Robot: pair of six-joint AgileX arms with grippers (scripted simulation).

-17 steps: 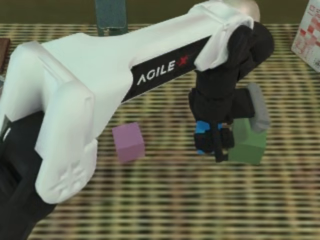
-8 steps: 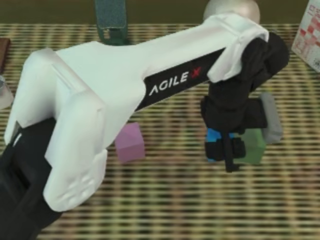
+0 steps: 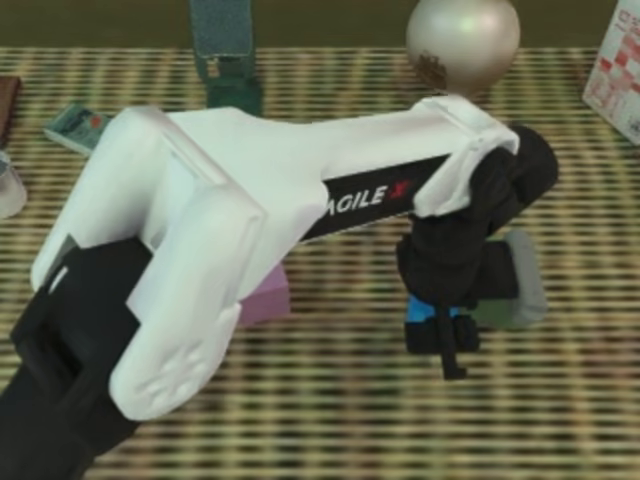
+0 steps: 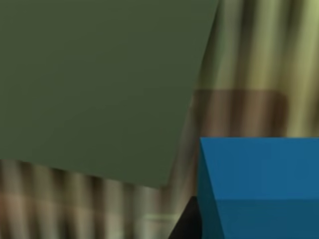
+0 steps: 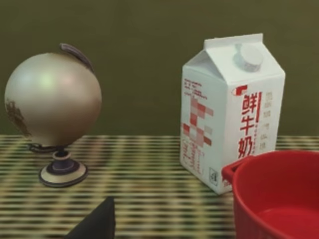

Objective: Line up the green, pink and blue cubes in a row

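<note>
The left gripper fingers grip the blue cube, likely light and rigid, at the green cube's nine o'clock.

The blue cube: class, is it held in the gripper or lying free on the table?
Held. In the top view the blue cube sits between the left gripper's dark fingers, beside the green cube.

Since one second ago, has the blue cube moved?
Yes. Held in the left gripper, the blue cube has shifted toward the top view's lower edge; the pink cube stayed put.
</note>
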